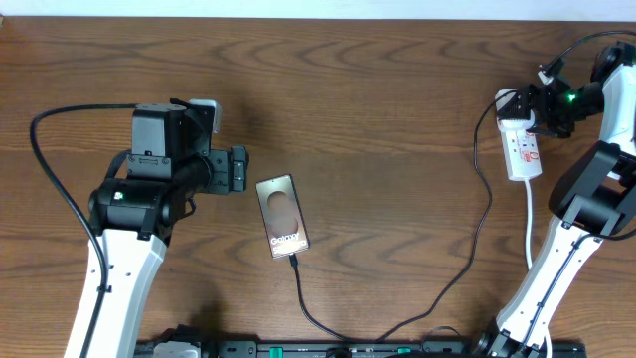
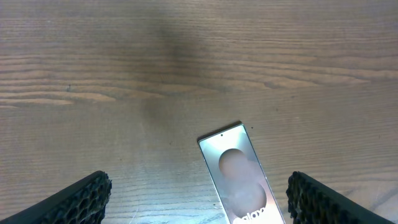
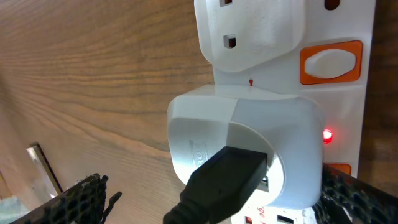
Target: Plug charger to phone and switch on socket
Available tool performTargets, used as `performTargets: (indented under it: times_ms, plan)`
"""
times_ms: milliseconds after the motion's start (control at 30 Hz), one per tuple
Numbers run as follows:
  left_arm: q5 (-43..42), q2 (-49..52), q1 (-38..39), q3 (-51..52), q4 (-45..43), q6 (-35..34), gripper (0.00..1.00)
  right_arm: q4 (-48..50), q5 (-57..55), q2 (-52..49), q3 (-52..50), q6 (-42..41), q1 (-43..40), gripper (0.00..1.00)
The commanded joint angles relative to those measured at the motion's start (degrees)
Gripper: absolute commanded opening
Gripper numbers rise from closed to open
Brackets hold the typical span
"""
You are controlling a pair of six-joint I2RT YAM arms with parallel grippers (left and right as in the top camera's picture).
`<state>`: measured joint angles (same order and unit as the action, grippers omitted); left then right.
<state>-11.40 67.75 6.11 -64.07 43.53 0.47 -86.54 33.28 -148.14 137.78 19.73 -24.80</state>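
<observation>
The phone point(image 1: 282, 216) lies flat on the wooden table, face up; it also shows in the left wrist view point(image 2: 239, 177) with its "Galaxy" lettering. The charger cable point(image 1: 467, 254) runs from the phone's lower edge in a long curve to the socket point(image 1: 524, 151), a white power strip at the far right. In the right wrist view its black plug point(image 3: 227, 183) sits in a white adapter point(image 3: 249, 134) on the strip point(image 3: 348, 99), and a red light point(image 3: 327, 135) glows. My left gripper point(image 1: 238, 169) point(image 2: 199, 186) is open, just left of the phone. My right gripper point(image 1: 542, 107) point(image 3: 211, 190) is open, straddling the adapter.
An empty white socket point(image 3: 249, 31) sits on the strip beside an orange switch point(image 3: 329, 62). The strip's white cord point(image 1: 528, 224) runs toward the front. A black rail point(image 1: 348, 349) lines the front edge. Thick black robot cable point(image 1: 60, 189) loops at the left.
</observation>
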Motion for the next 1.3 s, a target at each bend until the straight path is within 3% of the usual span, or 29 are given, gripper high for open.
performTargets:
  times_ms: [0,200,567,767,1033,1267]
  plan:
    - [0.8,0.1,-0.2,-0.8,0.2,1.0,0.91,-1.2,5.8,-2.3,-2.0,-2.7,2.3,0.99]
    - [0.8,0.1,-0.2,-0.8,0.2,1.0,0.91,-1.6,-1.9,-1.2,-0.6,-3.7,-0.8,0.99]
    - [0.8,0.1,-0.2,-0.8,0.2,1.0,0.91,-6.1,-3.4,5.6,5.6,-3.7,-6.4,0.99]
    - [0.8,0.1,-0.2,-0.8,0.2,1.0,0.91,-7.7,-9.1,15.7,7.0,-8.3,-7.0,0.99]
    - [0.8,0.1,-0.2,-0.8,0.2,1.0,0.91,-9.3,-8.7,32.7,7.0,-15.9,-5.9,0.99]
    - [0.7,0.1,-0.2,-0.8,0.2,1.0,0.91,-9.3,-8.9,42.4,7.0,-15.9,-5.8,0.99]
